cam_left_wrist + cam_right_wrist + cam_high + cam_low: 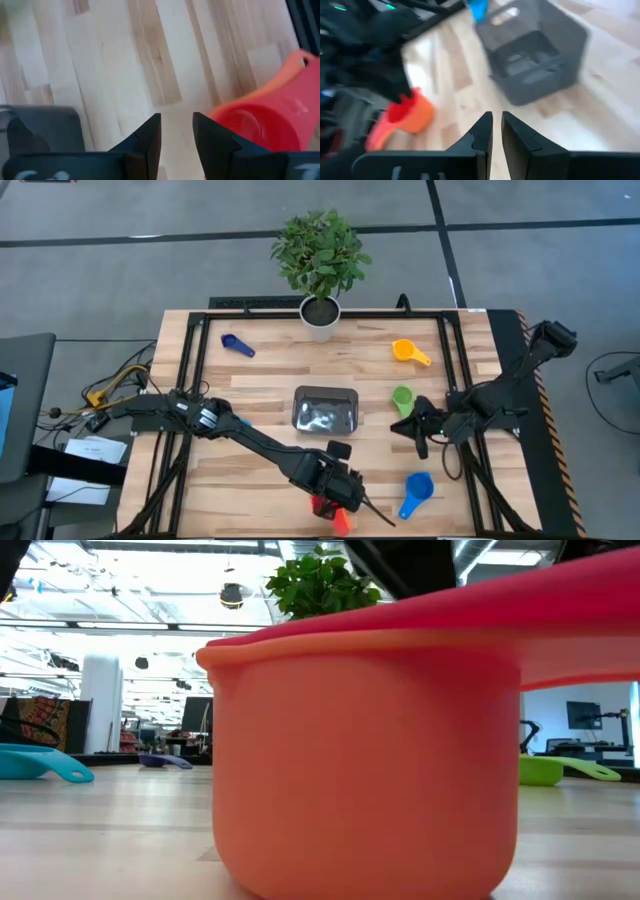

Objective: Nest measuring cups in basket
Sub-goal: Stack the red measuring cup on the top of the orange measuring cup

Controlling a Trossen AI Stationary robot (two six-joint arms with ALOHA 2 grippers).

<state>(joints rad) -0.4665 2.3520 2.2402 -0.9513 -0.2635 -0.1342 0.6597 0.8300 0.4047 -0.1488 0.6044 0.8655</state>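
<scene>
A red measuring cup sits nested in an orange one, upright on the table by the near edge; it fills the low view. My left gripper hovers just over and beside this pair, fingers a little open. My right gripper is slightly open and hangs just near of the green cup. The dark grey basket stands at the table's middle. A yellow-orange cup, a dark blue cup and a light blue cup lie apart on the wood.
A white pot with a green plant stands at the far edge, behind the basket. A black frame runs around the tabletop. Bare wood lies between the basket and the near edge, left of the red cup.
</scene>
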